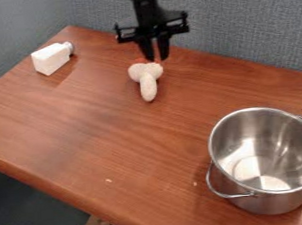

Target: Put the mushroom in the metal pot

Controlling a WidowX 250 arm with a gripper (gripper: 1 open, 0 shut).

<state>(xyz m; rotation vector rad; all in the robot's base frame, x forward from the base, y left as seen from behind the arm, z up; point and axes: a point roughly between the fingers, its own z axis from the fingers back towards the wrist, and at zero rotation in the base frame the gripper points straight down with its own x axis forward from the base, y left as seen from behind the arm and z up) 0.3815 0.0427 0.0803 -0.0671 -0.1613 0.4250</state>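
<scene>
The mushroom (145,81), a small cream-white toy, lies on its side on the brown wooden table (101,129), toward the back. My gripper (153,54) hangs just above and behind the mushroom's far end. Its two dark fingers are drawn close together and I see nothing between them. The mushroom rests on the table, free of the fingers. The metal pot (264,160), shiny and cylindrical with a thin wire handle, stands empty at the table's front right, well away from the gripper.
A white rectangular block (52,58) lies at the table's back left corner. A grey wall runs behind the table. The table's front edge drops off to the floor at the lower left.
</scene>
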